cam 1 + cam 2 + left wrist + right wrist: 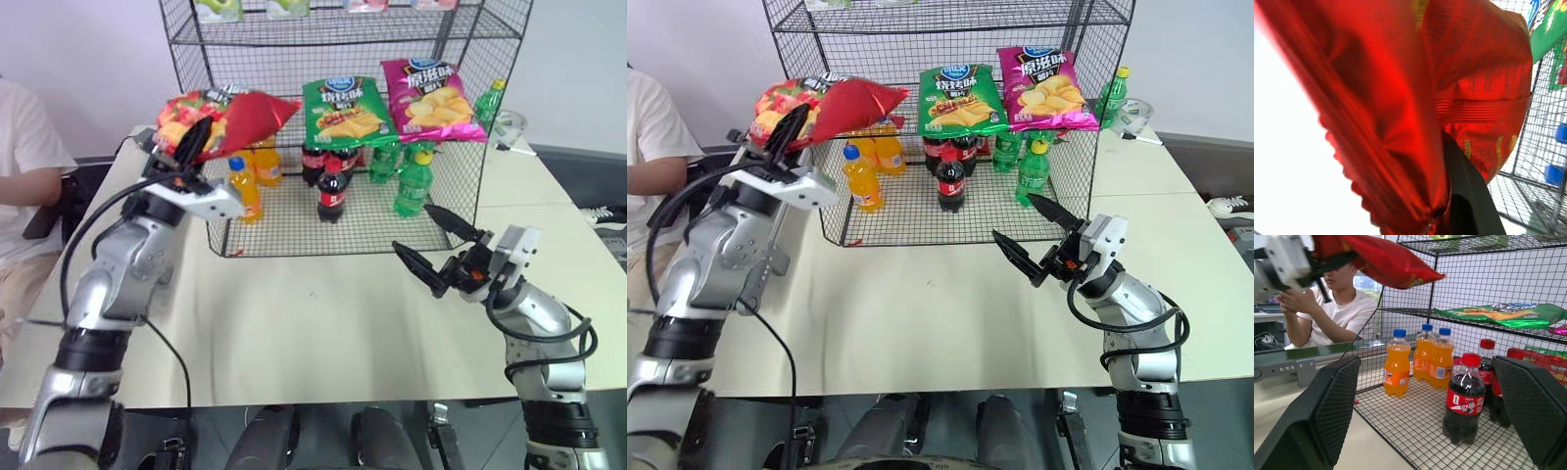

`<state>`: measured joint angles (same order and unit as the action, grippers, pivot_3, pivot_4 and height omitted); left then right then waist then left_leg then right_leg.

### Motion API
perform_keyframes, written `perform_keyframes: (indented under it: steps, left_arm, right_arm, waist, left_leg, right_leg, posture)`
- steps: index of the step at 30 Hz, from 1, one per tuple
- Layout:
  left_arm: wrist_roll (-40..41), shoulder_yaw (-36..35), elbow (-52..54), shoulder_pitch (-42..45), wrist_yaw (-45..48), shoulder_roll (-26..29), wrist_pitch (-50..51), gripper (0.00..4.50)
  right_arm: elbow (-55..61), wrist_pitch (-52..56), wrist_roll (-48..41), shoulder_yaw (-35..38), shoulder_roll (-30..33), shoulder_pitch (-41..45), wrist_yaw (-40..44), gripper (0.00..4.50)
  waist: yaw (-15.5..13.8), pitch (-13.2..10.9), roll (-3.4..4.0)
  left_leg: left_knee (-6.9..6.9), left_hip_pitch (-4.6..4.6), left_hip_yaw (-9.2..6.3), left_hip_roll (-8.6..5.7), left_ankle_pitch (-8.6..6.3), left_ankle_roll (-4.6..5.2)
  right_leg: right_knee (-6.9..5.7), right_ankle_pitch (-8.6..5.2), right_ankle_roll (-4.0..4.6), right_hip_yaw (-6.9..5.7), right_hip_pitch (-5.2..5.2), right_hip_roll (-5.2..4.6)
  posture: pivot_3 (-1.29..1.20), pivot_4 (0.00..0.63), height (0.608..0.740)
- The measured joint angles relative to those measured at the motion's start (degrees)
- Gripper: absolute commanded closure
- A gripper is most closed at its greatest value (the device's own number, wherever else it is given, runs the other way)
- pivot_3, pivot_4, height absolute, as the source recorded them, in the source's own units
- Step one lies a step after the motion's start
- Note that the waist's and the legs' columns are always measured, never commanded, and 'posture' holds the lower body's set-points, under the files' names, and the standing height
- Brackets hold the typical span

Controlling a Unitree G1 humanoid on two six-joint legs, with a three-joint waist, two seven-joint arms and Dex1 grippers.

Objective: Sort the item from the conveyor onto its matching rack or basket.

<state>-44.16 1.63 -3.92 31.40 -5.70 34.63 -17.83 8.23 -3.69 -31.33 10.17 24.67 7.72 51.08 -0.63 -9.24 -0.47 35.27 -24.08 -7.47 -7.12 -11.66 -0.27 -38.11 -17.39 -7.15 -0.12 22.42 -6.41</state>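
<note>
- Nearest the head camera, the right gripper (436,247) of two black fingers hangs over the beige tabletop (323,323) in front of the rack, jaws spread wide and holding nothing; it is best kept low and out of the way
- Up at the rack's left front corner, the left gripper (196,137) is clamped on the glossy red snack chip bag (230,116) near its crimped end, so the free end sticks out toward the middle shelf
- That shelf of the tall black wire-grid rack (345,39) already carries a green chip bag (343,108) and a pink chip bag (431,98) side by side; the bare stretch left of the green one looks like the matching spot
- To do it well, I would carry the bag over the shelf edge first, level it, then let go only once it rests on the wire
- Orange drink bottles (253,174) and dark cola bottles (331,186) stand below; a bag slipping off could knock them
- Dark green conveyor belt with grey rails (1300,357) lies behind, beside a seated person (1334,316)
</note>
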Motion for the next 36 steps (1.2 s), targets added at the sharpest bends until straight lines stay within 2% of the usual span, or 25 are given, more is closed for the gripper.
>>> perform_keyframes:
  steps: [4,8,19,24,30,33,36]
  left_arm:
    - [-2.4,4.6,-11.6,6.3,-5.4,-3.6,0.9,4.44]
    - [-5.4,8.5,-27.5,15.3,-12.9,-6.2,4.2,4.44]
    - [-5.6,15.5,-58.9,32.5,-25.3,-12.2,3.8,4.44]
    - [-4.7,17.6,-66.3,38.4,-26.4,-14.3,3.3,4.44]
    - [-1.0,17.8,-68.8,39.1,-24.2,-15.0,1.6,4.44]
    - [1.3,17.6,-69.1,38.9,-22.9,-15.0,0.4,3.60]
    - [3.3,17.5,-68.5,38.6,-21.9,-14.4,-1.2,2.21]
  right_arm:
    - [0.0,-0.2,0.8,-1.1,-1.1,1.9,-1.0,0.00]
    - [0.0,-0.4,1.3,-1.8,-1.1,2.2,-1.2,0.00]
    - [0.8,-0.2,1.4,-1.8,-0.9,1.5,-2.2,0.00]
    - [1.5,0.6,1.5,-1.9,-0.5,1.3,-2.7,0.00]
    - [1.8,1.0,1.7,-1.9,-0.1,0.8,-2.9,0.00]
    - [2.1,1.4,1.7,-1.9,0.2,0.5,-2.9,0.00]
    - [2.6,1.8,1.7,-1.9,0.2,0.4,-2.9,0.00]
  waist:
    - [-0.1,0.0,-0.01]
    - [0.0,0.0,-0.05]
    - [0.1,-0.1,-0.13]
    - [0.1,-0.1,-0.16]
    - [0.3,-0.1,-0.16]
    - [0.3,-0.1,-0.16]
    - [0.3,-0.1,-0.16]
  left_leg:
    - [0.03,-0.01,-0.01,-0.03,0.01,0.00]
    - [0.04,-0.04,-0.02,-0.04,0.01,0.00]
    - [0.14,-0.15,-0.01,-0.05,0.02,0.00]
    - [0.30,-0.30,-0.01,-0.06,0.02,0.00]
    - [0.34,-0.33,0.00,-0.06,0.02,0.00]
    - [0.37,-0.33,0.00,-0.06,0.02,0.00]
    - [0.39,-0.33,-0.01,-0.06,0.02,0.00]
  right_leg:
    - [-0.02,0.00,-0.01,-0.01,0.01,0.00]
    - [-0.04,0.00,-0.02,-0.03,0.03,0.01]
    - [-0.08,0.00,-0.04,-0.04,0.09,0.01]
    - [-0.15,0.00,-0.05,-0.05,0.19,0.01]
    - [-0.19,0.00,-0.05,-0.05,0.22,0.02]
    - [-0.20,0.00,-0.05,-0.05,0.22,0.02]
    - [-0.21,0.00,-0.05,-0.05,0.21,0.02]
  posture:
    - [0.00,0.150,0.740]
    - [0.00,0.150,0.740]
    - [0.00,0.150,0.740]
    - [0.00,0.150,0.740]
    - [0.00,0.150,0.740]
    - [0.00,0.150,0.740]
    - [0.00,0.150,0.740]
